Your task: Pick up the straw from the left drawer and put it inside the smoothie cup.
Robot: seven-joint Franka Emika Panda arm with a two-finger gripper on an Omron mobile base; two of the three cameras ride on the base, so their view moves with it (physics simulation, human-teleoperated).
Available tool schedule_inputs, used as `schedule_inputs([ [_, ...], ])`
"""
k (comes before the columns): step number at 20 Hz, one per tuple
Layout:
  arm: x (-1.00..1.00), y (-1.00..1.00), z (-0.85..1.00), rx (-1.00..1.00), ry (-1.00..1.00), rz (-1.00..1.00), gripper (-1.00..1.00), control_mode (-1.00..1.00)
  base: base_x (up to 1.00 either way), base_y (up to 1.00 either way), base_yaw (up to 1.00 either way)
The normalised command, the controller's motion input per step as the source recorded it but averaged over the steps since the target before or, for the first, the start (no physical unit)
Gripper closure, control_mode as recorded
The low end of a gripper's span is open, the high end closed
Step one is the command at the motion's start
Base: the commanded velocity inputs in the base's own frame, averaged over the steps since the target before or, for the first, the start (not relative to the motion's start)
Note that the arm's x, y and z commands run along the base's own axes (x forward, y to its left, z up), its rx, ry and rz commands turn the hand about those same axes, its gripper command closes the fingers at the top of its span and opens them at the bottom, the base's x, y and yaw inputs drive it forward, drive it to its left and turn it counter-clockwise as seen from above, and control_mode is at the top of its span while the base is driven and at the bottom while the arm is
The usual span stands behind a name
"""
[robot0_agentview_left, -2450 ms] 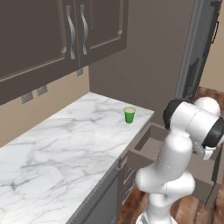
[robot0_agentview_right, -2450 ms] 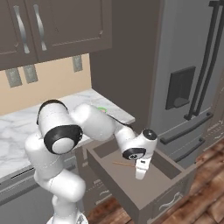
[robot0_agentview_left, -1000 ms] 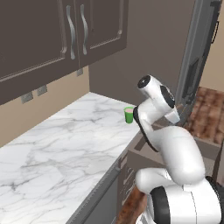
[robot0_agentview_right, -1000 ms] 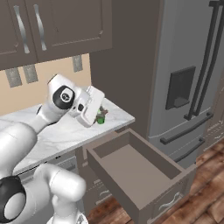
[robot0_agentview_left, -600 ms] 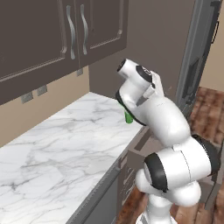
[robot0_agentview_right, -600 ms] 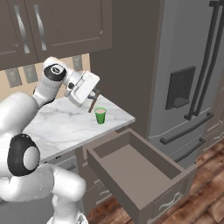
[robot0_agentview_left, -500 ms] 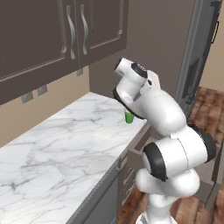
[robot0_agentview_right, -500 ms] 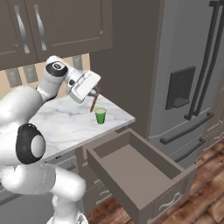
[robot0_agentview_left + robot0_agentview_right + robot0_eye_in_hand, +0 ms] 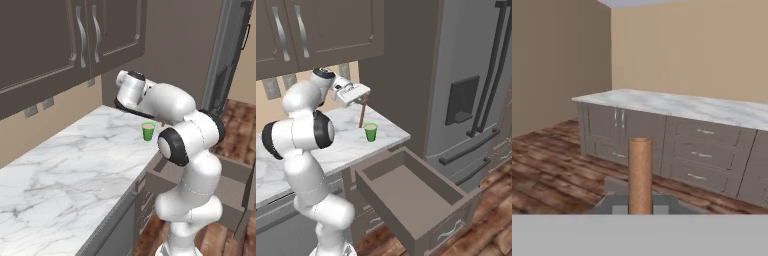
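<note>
Clamped on the straw (image 9: pixel 362 112), the gripper (image 9: pixel 363 92) hangs over the marble counter (image 9: pixel 346 137) just left of the cup (image 9: pixel 371 132) in the right base view, jaws narrow around the top of the stick. From there the straw hangs nearly upright, its lower end above the counter beside the cup and not inside it. In the hand view it rises as a tan rod (image 9: pixel 640 175) from between the jaws. To the right of the cup, the drawer (image 9: pixel 412 192) stands pulled out below the counter edge, its flat brown floor bare. Farther right stands a grey fridge (image 9: pixel 476 85). In the left base view the green cup (image 9: pixel 148 131) sits near the counter's far right corner, beside the white arm (image 9: pixel 167 102).
</note>
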Motion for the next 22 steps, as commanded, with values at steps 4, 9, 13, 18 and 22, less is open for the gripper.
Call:
schedule_inputs([
  [4, 0.27, 0.17, 0.07, -0.02, 0.06, 0.00, 1.00, -1.00, 0.00, 0.00, 0.00],
  [9, 0.25, 0.26, -0.09, -0.10, 0.02, 0.00, 1.00, -1.00, 0.00, 0.00, 0.00],
  [13, 0.13, 0.00, 0.00, -0.04, 0.00, 0.03, 1.00, -1.00, 0.00, 0.00, 0.00],
  [18, 0.07, 0.00, 0.00, -0.03, 0.00, 0.06, 1.00, -1.00, 0.00, 0.00, 0.00],
  [22, 0.05, 0.00, -0.01, -0.04, 0.00, 0.05, 1.00, -1.00, 0.00, 0.00, 0.00],
])
